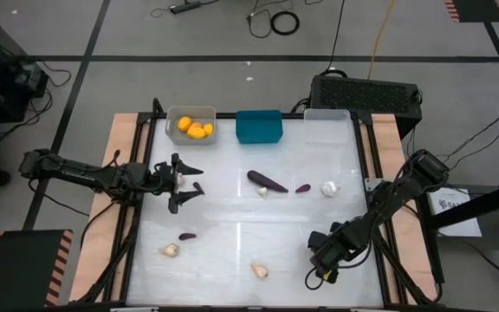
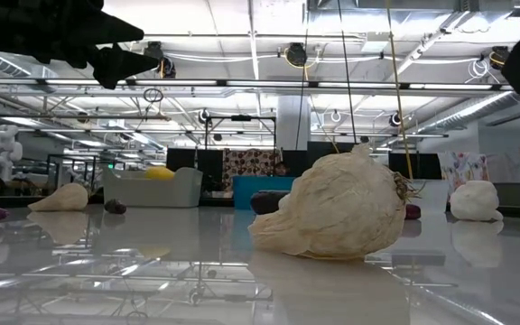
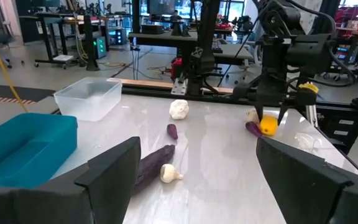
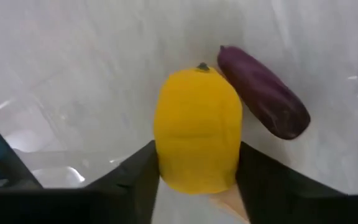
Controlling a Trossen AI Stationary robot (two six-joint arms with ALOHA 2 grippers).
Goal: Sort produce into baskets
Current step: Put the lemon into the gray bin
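My right gripper [image 1: 323, 270] points down near the table's near right corner, shut on a yellow oval fruit [image 4: 197, 130]. A dark purple piece [image 4: 263, 93] lies right beside the fruit. My left gripper [image 1: 184, 182] hovers open and level at the table's left, touching nothing. Along the far edge stand the grey basket [image 1: 177, 132] with several yellow fruits, the teal basket [image 1: 259, 126] and the translucent white basket [image 1: 327, 117]. A long eggplant [image 1: 267, 181], a small purple piece [image 1: 302, 188] and a garlic bulb [image 1: 329, 188] lie mid-table. My right gripper pinches the yellow fruit's two long sides [image 4: 163, 155] between its two fingers, toward the end away from the stem. The fingers come steeply from above. In the left wrist view the fruit [image 3: 267, 126] sits at table level; whether it is lifted clear does not show.
More produce lies near the front: a purple piece [image 1: 187, 236], a garlic bulb [image 1: 171, 250] and another garlic bulb [image 1: 259, 270], which fills the low view [image 2: 332, 217]. A small garlic [image 1: 263, 192] lies by the eggplant. A large black box [image 1: 364, 91] stands behind the table's far right.
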